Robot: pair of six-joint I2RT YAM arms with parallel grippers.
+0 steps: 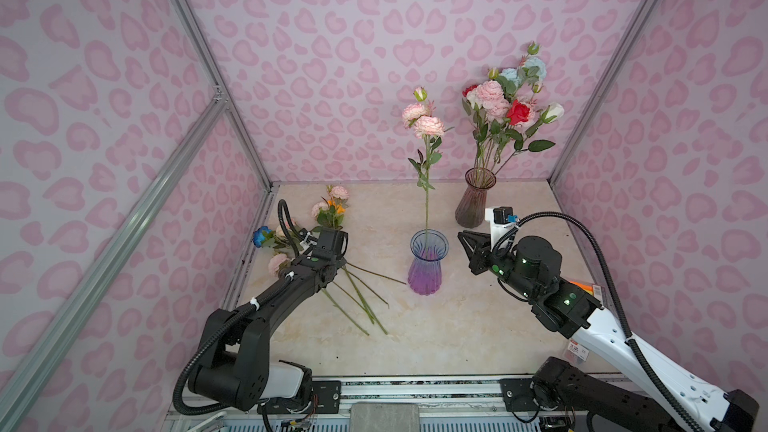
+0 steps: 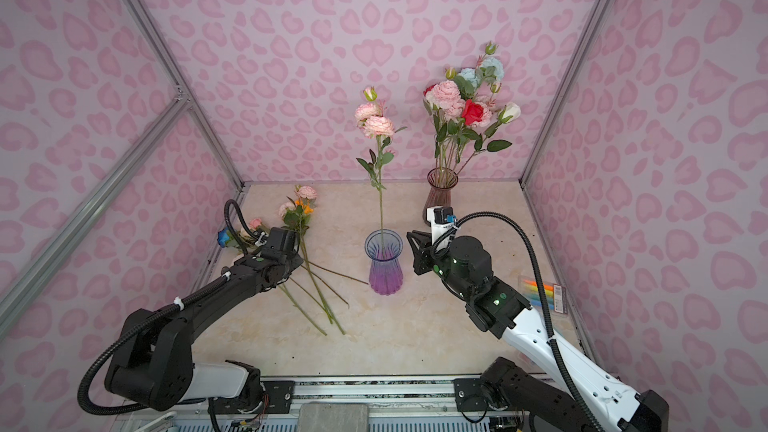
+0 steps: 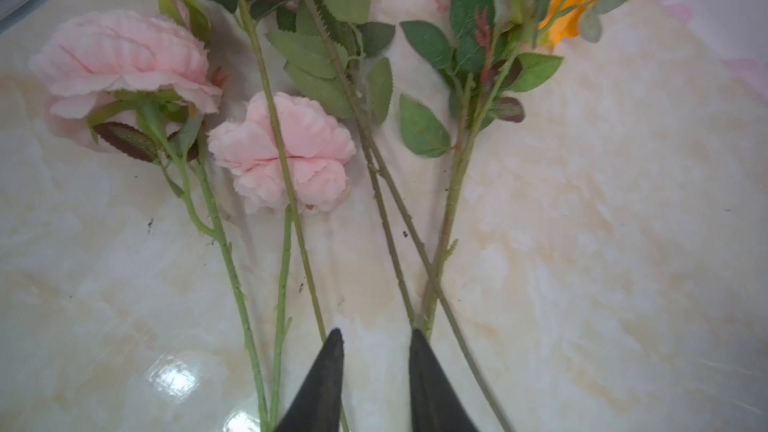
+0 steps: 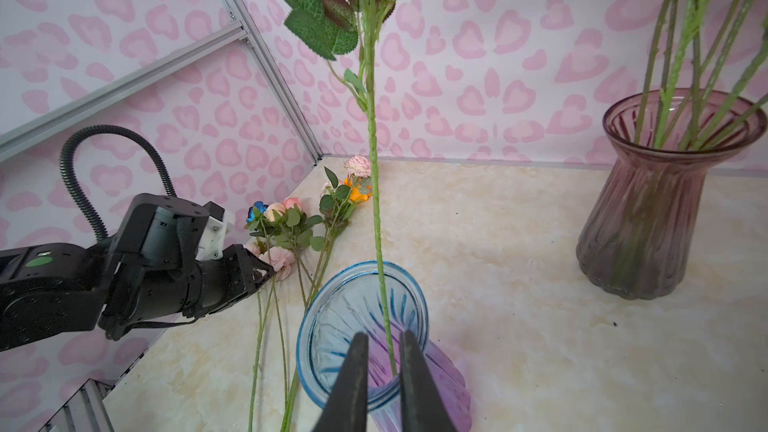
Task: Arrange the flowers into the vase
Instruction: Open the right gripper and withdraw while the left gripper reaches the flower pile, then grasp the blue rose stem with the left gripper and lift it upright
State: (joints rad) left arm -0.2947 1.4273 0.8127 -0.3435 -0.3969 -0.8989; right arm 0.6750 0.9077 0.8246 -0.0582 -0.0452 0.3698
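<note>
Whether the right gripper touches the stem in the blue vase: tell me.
Apart. Both top views show a clear gap between the right gripper and the stem.

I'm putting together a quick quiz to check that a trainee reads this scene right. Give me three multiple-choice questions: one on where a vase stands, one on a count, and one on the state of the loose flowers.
1. Where does the dark pink vase stand relative to the blue-and-purple vase?
A) farther back, on the right arm's side
B) nearer the front, on the left arm's side
C) directly in front of it

2. How many stems stand in the blue-and-purple vase?
A) none
B) one
C) four

3. The loose flowers near the left gripper are:
A) standing in a vase
B) held up in the air
C) lying on the table

Answers:
1 A, both top views show it behind and to the right.
2 B, a single pink spray rises from it.
3 C, their stems rest flat on the surface.
</note>
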